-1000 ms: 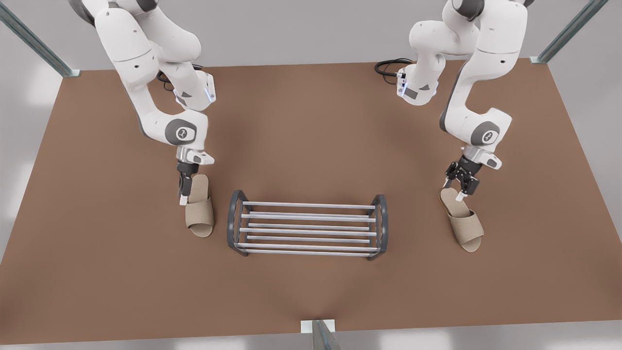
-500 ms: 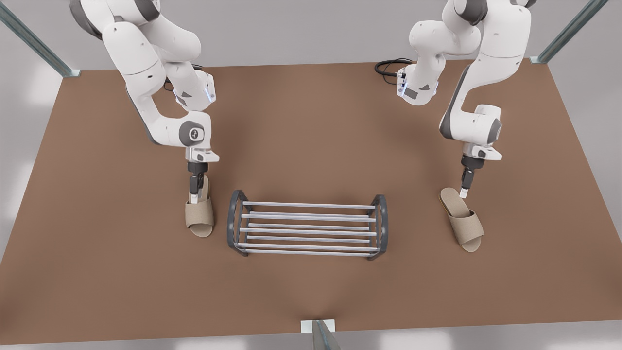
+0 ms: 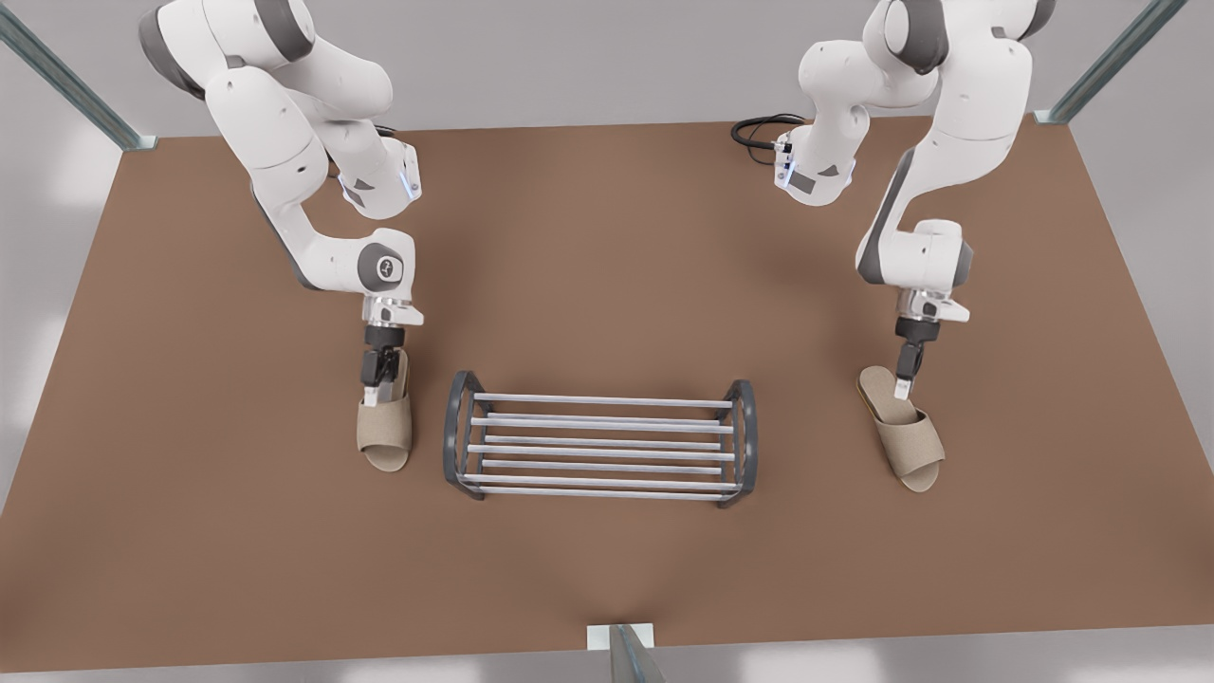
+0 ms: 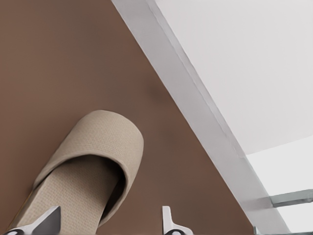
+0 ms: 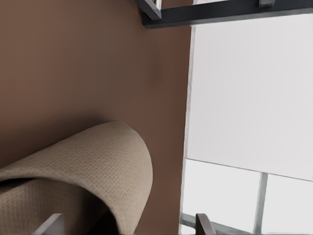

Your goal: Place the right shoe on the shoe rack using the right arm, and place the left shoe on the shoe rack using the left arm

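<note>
Shoe rack (image 3: pixel 599 448) stands mid-table, its top rods unobstructed from above. At its 9 o'clock, the right shoe (image 3: pixel 384 432) leaves only a narrow gap, with the right gripper (image 3: pixel 372 391) at its strap. At 3 o'clock, the left shoe (image 3: pixel 906 432) and left gripper (image 3: pixel 904 384) stand well apart from the rack. The table (image 3: pixel 607 247) at 12 o'clock is bare.

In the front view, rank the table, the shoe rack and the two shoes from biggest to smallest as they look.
1. Table
2. Shoe rack
3. Right shoe and left shoe: they look alike, so they are not ranked against each other.
</note>
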You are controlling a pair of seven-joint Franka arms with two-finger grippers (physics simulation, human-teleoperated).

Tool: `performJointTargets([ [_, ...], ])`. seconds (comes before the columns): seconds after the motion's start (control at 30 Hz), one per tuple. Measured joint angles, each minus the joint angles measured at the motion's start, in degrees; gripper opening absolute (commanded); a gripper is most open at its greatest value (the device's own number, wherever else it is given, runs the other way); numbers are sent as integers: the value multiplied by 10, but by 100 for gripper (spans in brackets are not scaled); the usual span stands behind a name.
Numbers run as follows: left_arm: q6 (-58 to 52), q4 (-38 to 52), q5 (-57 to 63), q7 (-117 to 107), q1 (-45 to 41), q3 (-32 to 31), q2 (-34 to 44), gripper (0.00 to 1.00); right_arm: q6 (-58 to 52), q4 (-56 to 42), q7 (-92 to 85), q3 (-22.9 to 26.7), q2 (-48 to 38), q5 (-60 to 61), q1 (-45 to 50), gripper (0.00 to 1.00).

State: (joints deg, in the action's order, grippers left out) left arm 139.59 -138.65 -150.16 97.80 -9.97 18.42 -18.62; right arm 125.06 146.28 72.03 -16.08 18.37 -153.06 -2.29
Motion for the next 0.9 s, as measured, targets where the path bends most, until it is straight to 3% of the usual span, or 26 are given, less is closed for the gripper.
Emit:
performJointTargets([
  [0.4, -39, 87, -4, -83, 1, -3, -66, 100, -19, 0, 38, 10, 1, -2, 0, 100],
  [0.43, -39, 95, -4, -89, 1, -4, -72, 100, -19, 0, 41, 10, 1, -2, 0, 93],
  [0.77, -32, 137, -4, -137, 1, -6, -102, 100, -22, -9, 56, 14, 19, -11, 0, 84],
  [0.87, -30, 138, -3, -147, 1, -6, -103, 89, -23, -15, 60, 27, 26, -30, 0, 78],
  [0.9, -29, 138, -3, -150, 1, -6, -104, 78, -23, -15, 61, 28, 26, -35, 0, 72],
])
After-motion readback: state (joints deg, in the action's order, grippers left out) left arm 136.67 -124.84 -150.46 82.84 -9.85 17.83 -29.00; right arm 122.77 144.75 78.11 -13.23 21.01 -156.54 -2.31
